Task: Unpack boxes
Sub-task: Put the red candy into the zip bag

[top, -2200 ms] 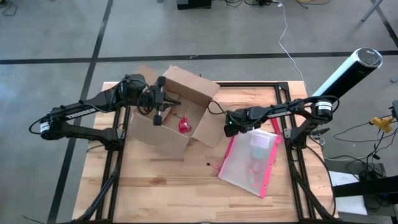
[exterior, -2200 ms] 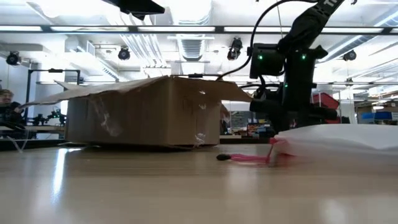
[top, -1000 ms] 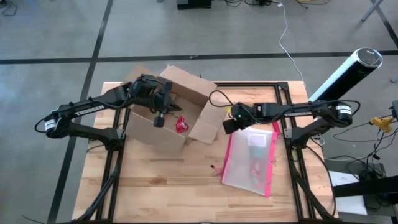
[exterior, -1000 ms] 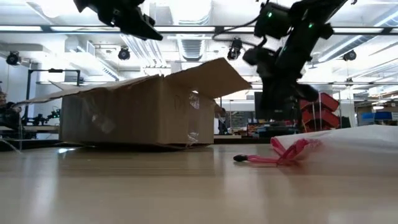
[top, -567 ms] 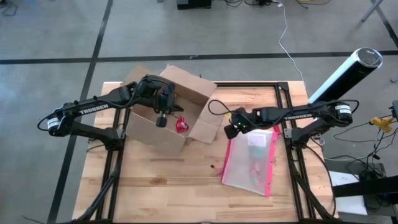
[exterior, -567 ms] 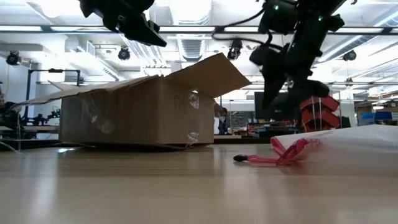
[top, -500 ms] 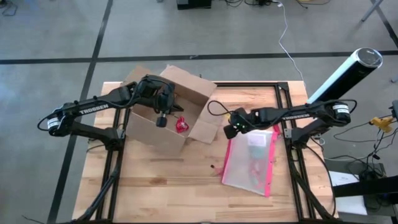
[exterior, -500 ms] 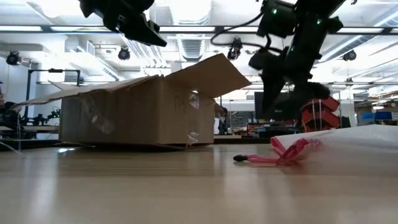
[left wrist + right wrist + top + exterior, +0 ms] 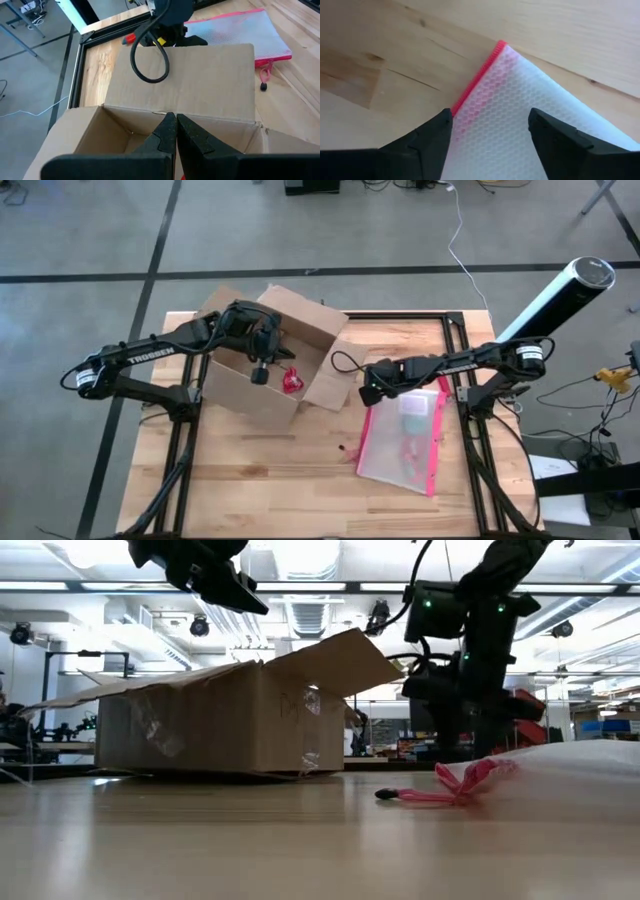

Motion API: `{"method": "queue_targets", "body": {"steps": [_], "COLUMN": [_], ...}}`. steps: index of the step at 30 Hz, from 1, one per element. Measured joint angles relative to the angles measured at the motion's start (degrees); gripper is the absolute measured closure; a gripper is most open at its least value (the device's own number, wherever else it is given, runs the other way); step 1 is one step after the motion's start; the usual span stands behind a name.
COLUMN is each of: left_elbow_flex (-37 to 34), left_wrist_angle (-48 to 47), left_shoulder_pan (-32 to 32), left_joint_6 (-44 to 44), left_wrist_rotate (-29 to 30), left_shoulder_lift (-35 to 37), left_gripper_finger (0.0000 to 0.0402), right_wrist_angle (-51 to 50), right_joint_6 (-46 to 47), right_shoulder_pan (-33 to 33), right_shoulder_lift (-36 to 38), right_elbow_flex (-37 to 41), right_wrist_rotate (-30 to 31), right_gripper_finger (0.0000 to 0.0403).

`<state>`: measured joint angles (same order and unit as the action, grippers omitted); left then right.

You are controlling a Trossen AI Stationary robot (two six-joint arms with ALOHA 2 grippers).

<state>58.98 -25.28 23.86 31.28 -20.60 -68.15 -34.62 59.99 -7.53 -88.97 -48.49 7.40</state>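
Observation:
The brown cardboard box (image 9: pixel 262 388) stands open at the table's far left on its bottom, flaps spread (image 9: pixel 220 725). A small red thing (image 9: pixel 291 380) lies inside it. My left gripper (image 9: pixel 257 370) hovers shut above the opening (image 9: pixel 172 120), touching nothing. The pink-edged translucent pouch (image 9: pixel 405 435) lies flat at the right. My right gripper (image 9: pixel 368 392) is open and points down over the pouch's far-left corner (image 9: pixel 501 46), one finger on either side of the pink edge. My right gripper (image 9: pixel 491 114) stands low over the pouch's far-left corner, coming from above. Its fingers (image 9: pixel 432 137) straddle the pink edge. I cannot tell whether they touch the pouch, which lies flat on the table.
The pouch's pink pull cord (image 9: pixel 420 795) trails onto the bare wood toward the table's middle. Black frame rails (image 9: pixel 460 340) run along the table's sides. A white-and-black cylinder (image 9: pixel 560 292) stands off the far right. The table's near half (image 9: pixel 270 480) is open wood.
My right gripper has come down and a little toward the near edge, onto the pouch's far-left corner, tipping to point downward. The pouch and box have shifted slightly.

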Motion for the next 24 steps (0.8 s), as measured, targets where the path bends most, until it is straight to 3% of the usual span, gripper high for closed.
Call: {"method": "queue_targets", "body": {"steps": [6,11,18,24], "left_elbow_flex": [0.0,0.0,0.02,0.02], "left_wrist_angle": [0.02,0.22,0.4,0.41], "left_shoulder_pan": [0.0,-0.01,0.0,0.0], "left_joint_6": [0.01,0.0,0.15,-0.4], "left_wrist_rotate": [0.02,0.02,0.02,0.02], "left_shoulder_lift": [0.03,0.03,0.05,0.05], "left_gripper_finger": [0.0402,0.0402,0.0402,0.0402], "right_wrist_angle": [-1.73,0.38,4.1,2.61], "right_joint_6": [-0.02,-4.24,-28.25,-45.26], "right_shoulder_pan": [0.0,0.0,0.02,0.02], "right_shoulder_lift": [0.51,2.06,6.04,5.31], "right_elbow_flex": [0.0,0.0,-3.08,-6.42], "right_wrist_rotate": [-0.36,-0.5,-1.26,-3.34], "right_gripper_finger": [0.0197,0.0195,0.0195,0.0212]}}
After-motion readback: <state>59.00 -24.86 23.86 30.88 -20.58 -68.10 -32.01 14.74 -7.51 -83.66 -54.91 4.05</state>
